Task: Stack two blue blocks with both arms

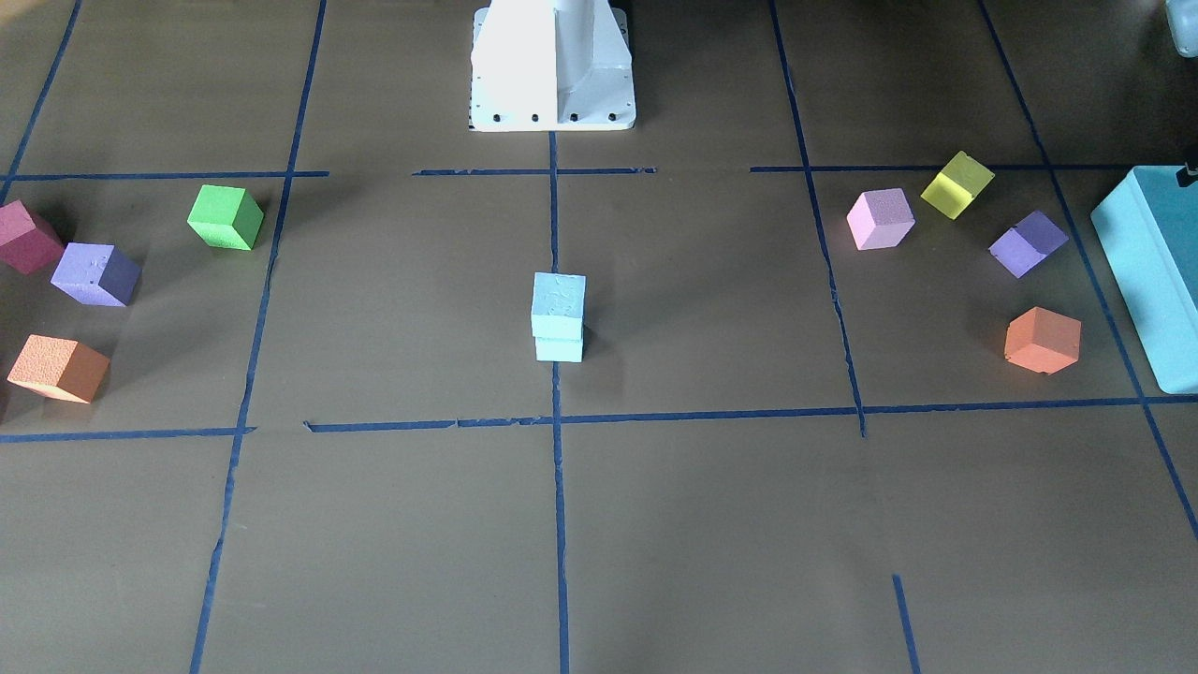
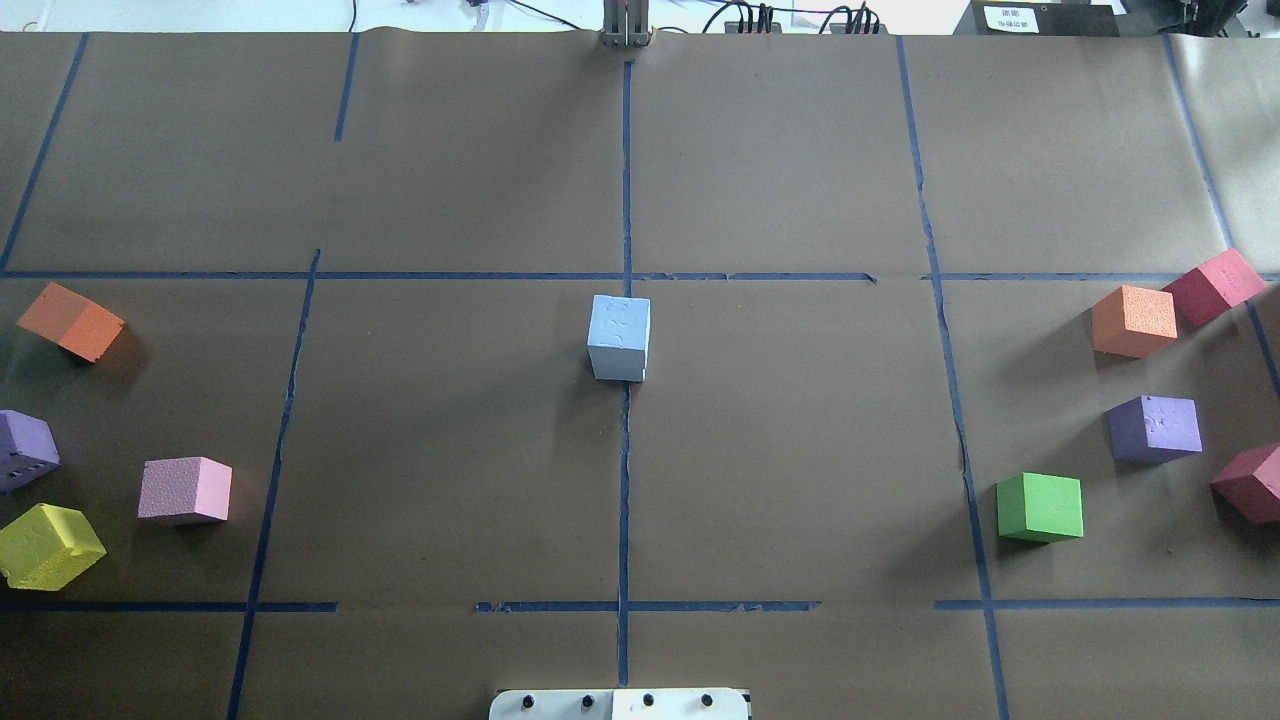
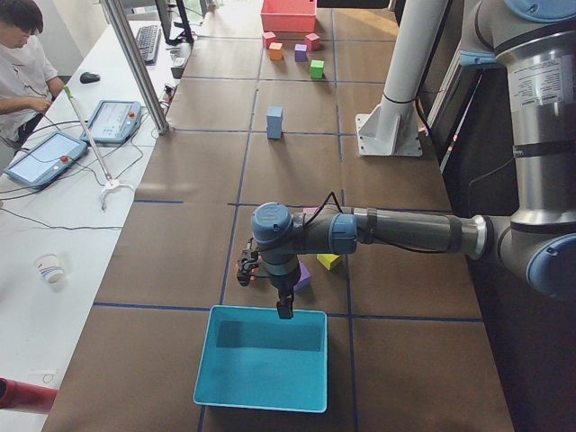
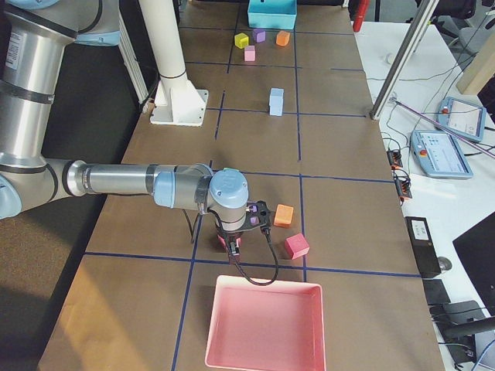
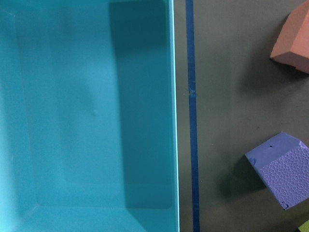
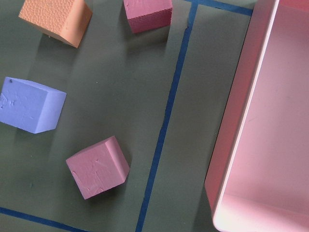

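Note:
The two blue blocks stand stacked at the table's centre on the middle tape line: the upper block point(image 1: 559, 301) sits on the lower block point(image 1: 559, 349), slightly offset. From overhead only the upper block point(image 2: 619, 335) shows. The stack also shows in the side views point(image 3: 274, 121) point(image 4: 276, 101). No gripper is near it. The left gripper point(image 3: 284, 306) hangs over the rim of the teal box point(image 3: 261, 369), far from the stack. The right gripper point(image 4: 232, 246) hangs by the pink tray point(image 4: 263, 328). I cannot tell whether either is open or shut.
Coloured cubes lie in groups at both table ends: green point(image 2: 1040, 507), purple point(image 2: 1155, 428), orange point(image 2: 1133, 320) and red point(image 2: 1213, 285) on one side; pink point(image 2: 185, 490), yellow point(image 2: 48, 546), purple and orange point(image 2: 70, 321) on the other. The white pedestal point(image 1: 552, 65) stands behind the stack.

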